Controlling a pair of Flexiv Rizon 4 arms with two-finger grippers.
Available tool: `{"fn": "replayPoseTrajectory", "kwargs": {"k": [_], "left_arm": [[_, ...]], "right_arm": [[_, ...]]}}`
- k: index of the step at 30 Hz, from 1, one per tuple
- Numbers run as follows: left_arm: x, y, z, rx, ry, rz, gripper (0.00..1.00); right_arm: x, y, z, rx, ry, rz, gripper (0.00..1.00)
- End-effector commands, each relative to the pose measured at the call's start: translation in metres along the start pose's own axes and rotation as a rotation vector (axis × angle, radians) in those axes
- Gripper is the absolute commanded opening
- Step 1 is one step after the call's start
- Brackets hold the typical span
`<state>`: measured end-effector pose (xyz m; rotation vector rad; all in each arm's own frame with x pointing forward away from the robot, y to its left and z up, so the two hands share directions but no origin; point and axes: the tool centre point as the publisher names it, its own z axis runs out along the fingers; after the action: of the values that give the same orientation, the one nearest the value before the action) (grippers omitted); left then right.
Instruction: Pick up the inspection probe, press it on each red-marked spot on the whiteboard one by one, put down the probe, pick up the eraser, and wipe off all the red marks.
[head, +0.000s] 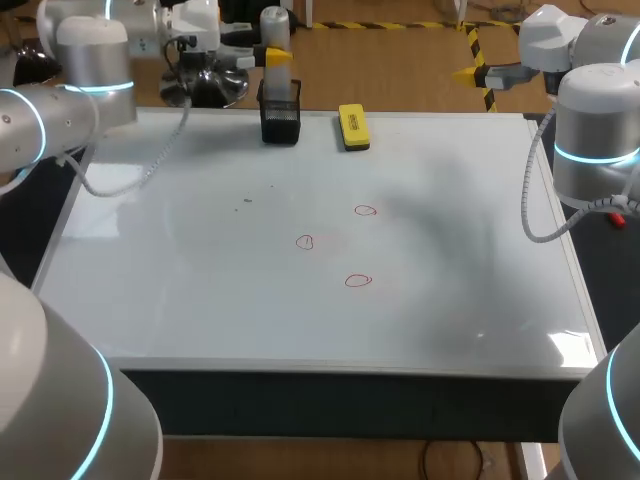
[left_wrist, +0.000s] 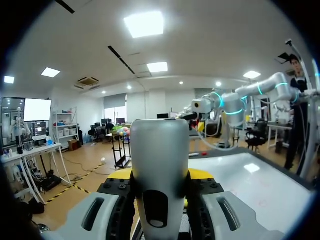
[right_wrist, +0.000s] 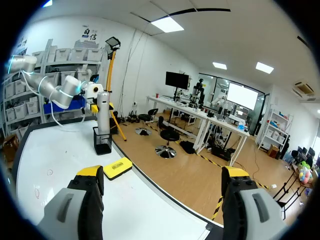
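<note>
- The inspection probe stands upright with its lower end at the black holder's mouth. The left pincer is clamped on it.
- The eraser lies just beside the holder, and the red marks are on the whiteboard nearer than it.
- The right pincer has its fingers apart, well away from the holder.

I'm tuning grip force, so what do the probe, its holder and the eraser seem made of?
The inspection probe has a smooth grey body with a soft sheen, likely plastic or painted metal. The holder is black with a see-through grid, probably wire mesh. The eraser is a matte yellow block, likely plastic or foam; its underside is hidden.
</note>
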<state>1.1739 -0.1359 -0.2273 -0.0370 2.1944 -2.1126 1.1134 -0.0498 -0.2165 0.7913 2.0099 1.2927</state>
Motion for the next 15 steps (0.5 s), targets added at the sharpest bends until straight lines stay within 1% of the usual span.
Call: {"fn": "replayPoseTrajectory", "kwargs": {"k": [1,7,15], "left_arm": [[-0.001,-0.009,-0.002,-0.011,0.004,-0.005,0.00],[-0.002,-0.016,-0.006,-0.015,-0.007,-0.009,0.00],[-0.003,-0.038,-0.011,-0.002,-0.020,-0.002,0.00]], "right_arm": [[0.000,0.000,0.000,0.002,0.000,0.000,1.00],[0.000,0.000,0.000,0.002,0.000,0.000,1.00],[0.000,0.000,0.000,0.002,0.000,0.000,1.00]]}}
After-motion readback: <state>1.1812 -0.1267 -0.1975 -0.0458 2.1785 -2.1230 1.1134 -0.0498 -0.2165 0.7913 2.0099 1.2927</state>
